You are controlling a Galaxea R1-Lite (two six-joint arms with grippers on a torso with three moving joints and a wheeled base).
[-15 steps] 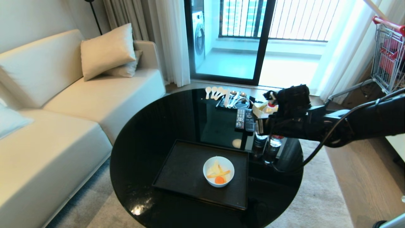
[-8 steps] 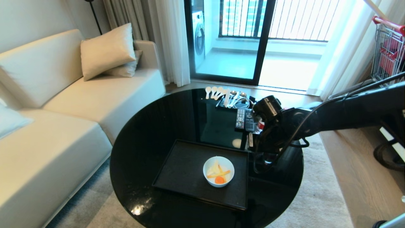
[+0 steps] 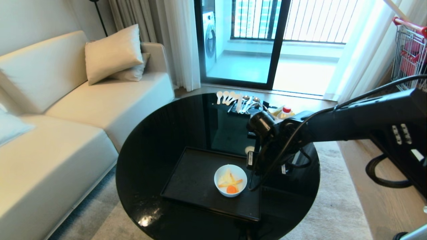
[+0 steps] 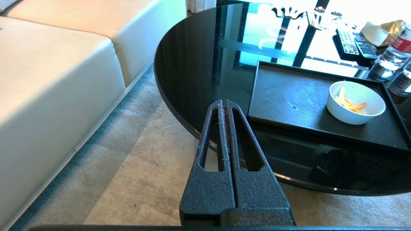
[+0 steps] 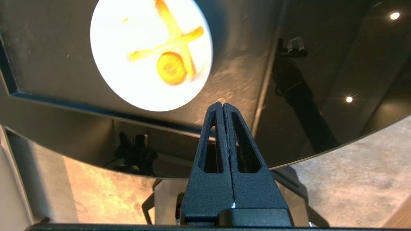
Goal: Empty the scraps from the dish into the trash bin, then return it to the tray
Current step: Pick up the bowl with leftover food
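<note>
The dish [image 3: 230, 180], a small white bowl, stands in the right half of the black tray [image 3: 193, 180] on the round black glass table. Orange and pale scraps [image 3: 230, 186] lie inside it. My right gripper [image 3: 254, 173] hangs shut and empty just right of the dish, pointing down over the tray's right edge. The right wrist view looks down on the dish [image 5: 151, 54] and scraps [image 5: 171, 65], with the shut right gripper [image 5: 222, 104] over the tray [image 5: 237, 77]. My left gripper [image 4: 222, 102] is shut and parked off the table's near edge, with dish [image 4: 355, 102] and tray [image 4: 295, 96] beyond it. The trash bin is out of view.
Spoons [image 3: 233, 98] lie at the table's far edge. Remotes [image 4: 348, 43], water bottles [image 4: 390, 56] and a snack bag [image 4: 382, 29] crowd the table's right side. A cream sofa [image 3: 66, 116] runs along the left, and a shopping cart [image 3: 410, 53] stands far right.
My right arm has swung left from over the bottles to the tray's right edge, dropped lower, and turned its wrist to point down beside the dish. The dish has not moved.
</note>
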